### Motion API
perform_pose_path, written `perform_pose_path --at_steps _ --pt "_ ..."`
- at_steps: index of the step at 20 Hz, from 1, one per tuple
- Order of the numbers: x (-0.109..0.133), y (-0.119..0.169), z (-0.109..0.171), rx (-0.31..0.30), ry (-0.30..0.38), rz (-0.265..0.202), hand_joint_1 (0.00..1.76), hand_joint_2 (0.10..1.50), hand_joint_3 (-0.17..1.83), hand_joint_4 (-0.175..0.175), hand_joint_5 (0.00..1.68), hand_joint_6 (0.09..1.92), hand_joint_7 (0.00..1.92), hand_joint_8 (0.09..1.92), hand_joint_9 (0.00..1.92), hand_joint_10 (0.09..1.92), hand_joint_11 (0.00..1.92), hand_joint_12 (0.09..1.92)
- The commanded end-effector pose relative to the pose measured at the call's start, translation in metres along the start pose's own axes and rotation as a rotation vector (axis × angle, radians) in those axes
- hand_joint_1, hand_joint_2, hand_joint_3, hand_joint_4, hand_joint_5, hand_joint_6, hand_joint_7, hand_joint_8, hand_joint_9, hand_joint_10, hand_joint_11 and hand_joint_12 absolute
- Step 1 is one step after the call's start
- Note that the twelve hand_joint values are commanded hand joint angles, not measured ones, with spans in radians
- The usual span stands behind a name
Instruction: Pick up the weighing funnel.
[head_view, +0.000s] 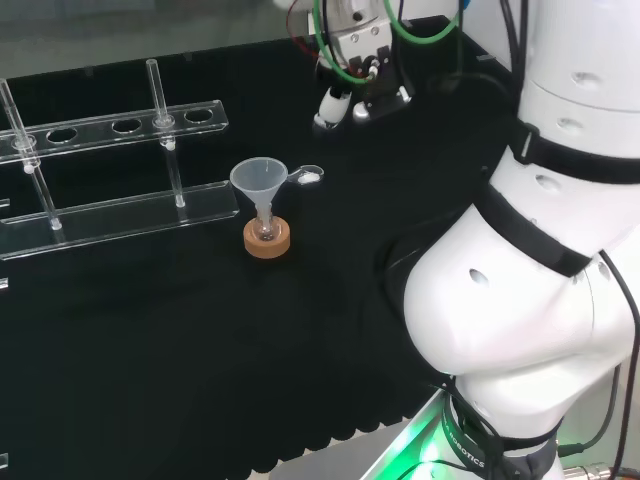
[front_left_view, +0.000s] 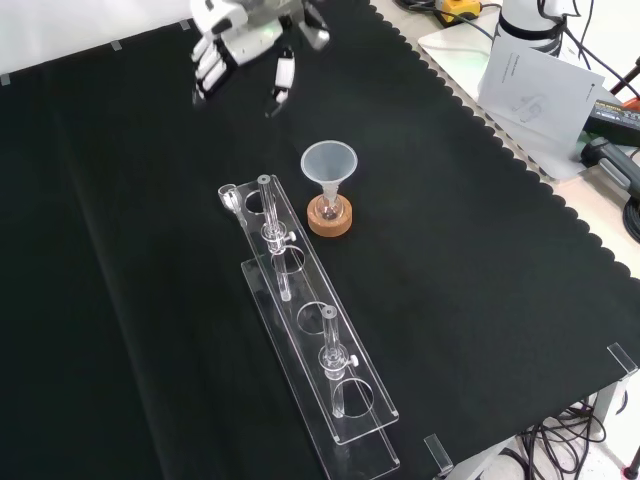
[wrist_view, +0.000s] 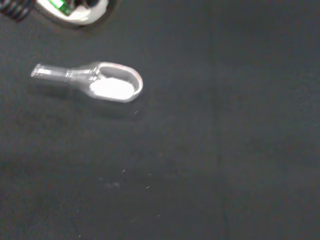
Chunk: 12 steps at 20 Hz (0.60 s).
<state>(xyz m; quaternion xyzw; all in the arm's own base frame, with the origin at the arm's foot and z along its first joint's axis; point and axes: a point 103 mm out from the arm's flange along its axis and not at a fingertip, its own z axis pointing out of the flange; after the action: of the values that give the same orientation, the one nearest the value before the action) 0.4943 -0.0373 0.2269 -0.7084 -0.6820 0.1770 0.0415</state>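
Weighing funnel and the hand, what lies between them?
Only bare black cloth, in the head view, between the small clear weighing funnel and the black and white hand.

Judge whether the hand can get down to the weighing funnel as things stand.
Probably yes: the hand, fingers relaxed, hangs over bare cloth near the weighing funnel; the funnel and the clear rack stand close beside it.
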Motion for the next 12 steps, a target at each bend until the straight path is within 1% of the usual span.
perform_pose_path --at_steps 1,12 --pt "0.017 0.040 0.033 0.024 -0.008 -0.087 0.85 0.64 0.53 -0.035 0.54 0.09 0.35 0.68 0.59 0.58 0.42 1.33" --pt "0.029 0.057 0.077 0.061 -0.024 -0.111 0.83 0.60 0.56 -0.030 0.57 0.09 0.37 0.67 0.62 0.57 0.44 1.33"
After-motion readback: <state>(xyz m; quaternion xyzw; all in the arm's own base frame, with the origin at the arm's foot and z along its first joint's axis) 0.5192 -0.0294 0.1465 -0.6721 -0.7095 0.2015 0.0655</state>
